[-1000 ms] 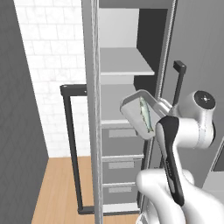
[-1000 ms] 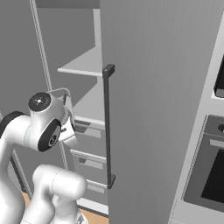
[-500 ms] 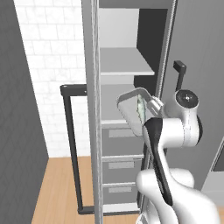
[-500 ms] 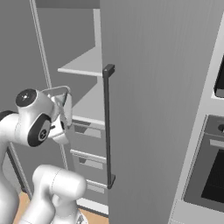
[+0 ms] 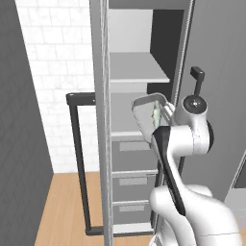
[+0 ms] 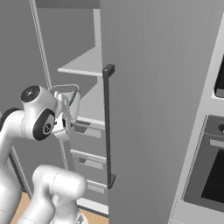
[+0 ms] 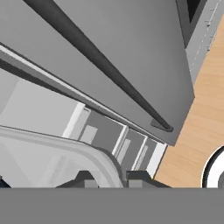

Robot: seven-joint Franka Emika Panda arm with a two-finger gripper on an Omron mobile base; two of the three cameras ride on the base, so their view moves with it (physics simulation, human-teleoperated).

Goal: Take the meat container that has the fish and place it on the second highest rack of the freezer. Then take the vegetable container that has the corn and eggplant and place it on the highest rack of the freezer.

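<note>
Gripper [image 7: 109, 178] clamped on container [image 5: 146, 115] rim

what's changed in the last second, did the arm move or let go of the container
The gripper, shut on the clear container, carried it leftward in the left base view, closer to the open freezer shelves. No release. The freezer door stayed put.

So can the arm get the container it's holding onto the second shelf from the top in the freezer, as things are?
Probably yes. The freezer stands open and the second highest rack shows bare board. The gripper, jaws shut on the container, holds it tilted right at that rack's front edge, with nothing between them.
</note>
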